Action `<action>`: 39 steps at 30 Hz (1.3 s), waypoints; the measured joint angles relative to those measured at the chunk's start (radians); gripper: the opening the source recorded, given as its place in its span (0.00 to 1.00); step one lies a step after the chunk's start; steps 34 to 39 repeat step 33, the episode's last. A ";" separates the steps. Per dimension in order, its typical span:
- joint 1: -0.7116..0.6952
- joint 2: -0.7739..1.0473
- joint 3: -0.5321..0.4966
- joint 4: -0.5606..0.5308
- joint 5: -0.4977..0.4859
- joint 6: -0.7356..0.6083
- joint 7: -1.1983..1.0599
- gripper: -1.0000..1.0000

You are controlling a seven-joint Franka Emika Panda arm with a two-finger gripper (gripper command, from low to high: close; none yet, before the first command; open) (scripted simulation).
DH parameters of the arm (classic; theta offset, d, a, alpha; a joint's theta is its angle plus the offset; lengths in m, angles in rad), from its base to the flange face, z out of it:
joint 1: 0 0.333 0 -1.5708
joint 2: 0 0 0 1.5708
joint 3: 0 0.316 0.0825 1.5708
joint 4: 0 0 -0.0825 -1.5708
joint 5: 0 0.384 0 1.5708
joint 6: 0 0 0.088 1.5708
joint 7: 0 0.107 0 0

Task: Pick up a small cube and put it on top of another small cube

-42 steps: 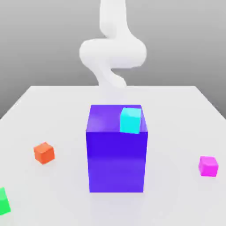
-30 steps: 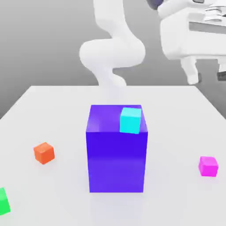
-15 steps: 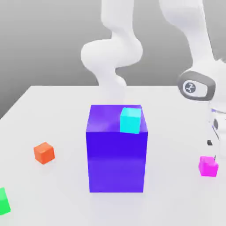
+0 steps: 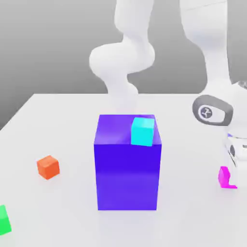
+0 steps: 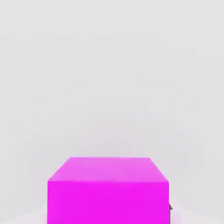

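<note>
On the counter (image 4: 58,120), a cyan cube (image 4: 143,131) tops the tall purple block (image 4: 127,169), the arm (image 4: 212,87) descends onto the magenta cube (image 4: 224,176), with orange (image 4: 48,167) and green (image 4: 4,219) cubes at the exterior view's left.

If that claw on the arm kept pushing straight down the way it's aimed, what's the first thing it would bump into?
Probably the small magenta cube, which already sits right at the gripper between its jaws, then the white table just beneath. Depth is hard to judge.

White tabletop (image 4: 58,125), matte, w/ faint reflective sheen near front edge. Far edge straight, sides taper back. Backdrop (image 4: 48,43): plain grey gradient, darker toward bottom. Light even, diffuse; shadows soft.
</note>
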 joint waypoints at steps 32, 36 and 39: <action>-0.785 0.168 -0.567 0.339 0.401 -0.209 -0.096 1.00; -0.824 0.207 -0.562 0.362 0.432 -0.193 -0.111 1.00; -0.824 0.207 -0.562 0.362 0.432 -0.193 -0.111 1.00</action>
